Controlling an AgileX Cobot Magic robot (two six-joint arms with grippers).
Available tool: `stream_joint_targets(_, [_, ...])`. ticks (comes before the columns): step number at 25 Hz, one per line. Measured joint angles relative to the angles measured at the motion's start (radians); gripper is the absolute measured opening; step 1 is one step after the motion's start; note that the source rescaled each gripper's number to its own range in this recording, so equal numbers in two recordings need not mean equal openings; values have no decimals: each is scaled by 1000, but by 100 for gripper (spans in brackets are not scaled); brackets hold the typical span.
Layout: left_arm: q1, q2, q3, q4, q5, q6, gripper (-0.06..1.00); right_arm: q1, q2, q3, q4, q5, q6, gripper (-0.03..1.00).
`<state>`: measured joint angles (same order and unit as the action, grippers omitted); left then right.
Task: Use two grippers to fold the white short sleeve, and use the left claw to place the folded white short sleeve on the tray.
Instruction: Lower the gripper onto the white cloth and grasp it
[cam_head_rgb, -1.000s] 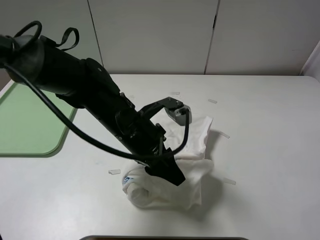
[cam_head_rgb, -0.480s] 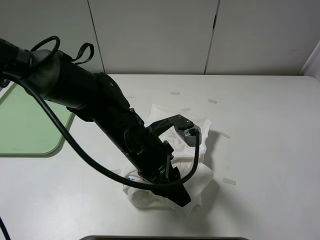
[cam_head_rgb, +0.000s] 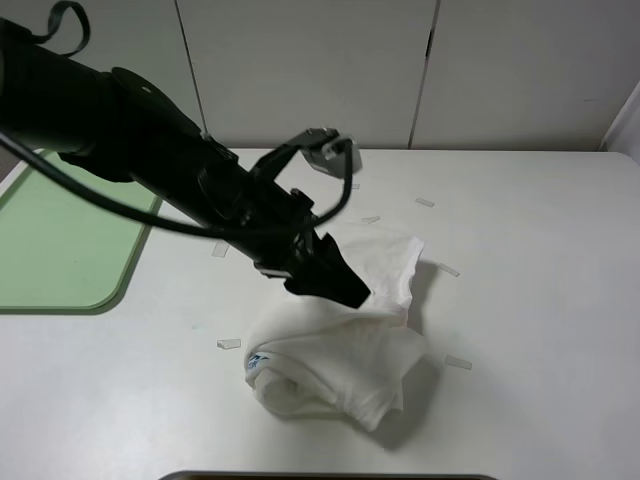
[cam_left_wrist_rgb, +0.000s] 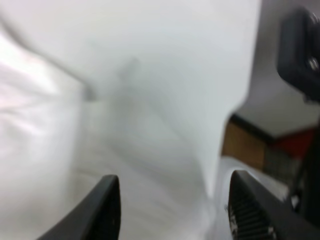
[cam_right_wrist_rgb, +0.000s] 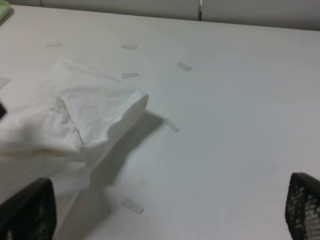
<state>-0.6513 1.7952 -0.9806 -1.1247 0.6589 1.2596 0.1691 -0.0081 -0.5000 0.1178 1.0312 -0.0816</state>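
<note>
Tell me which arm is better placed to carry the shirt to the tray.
Left, probably. Its end effector is right at the bunched shirt, and the tray lies on that arm's side of the table. The right end effector hangs open, apart from the shirt.

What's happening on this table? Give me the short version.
A two-armed robot is working on the white short sleeve, which lies bunched in a loose heap on the white table, not neatly folded. The left claw is over the shirt's upper edge; its jaws stand partly apart, and whether they pinch cloth isn't clear. The right gripper is open, off to the side. The tray sits at the far left.
</note>
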Motion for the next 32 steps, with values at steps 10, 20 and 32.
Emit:
stream_joint_targets(10, [224,-2,0,-147,-54,30,55,0,0,0,1,0,0,100])
stream_joint_targets(20, [225,120,0,-220,-69,81,75,0,0,0,1,0,0,100])
stream_joint_targets(32, [122,257,0,-410,-52,252,73,0,0,0,2,0,0,100])
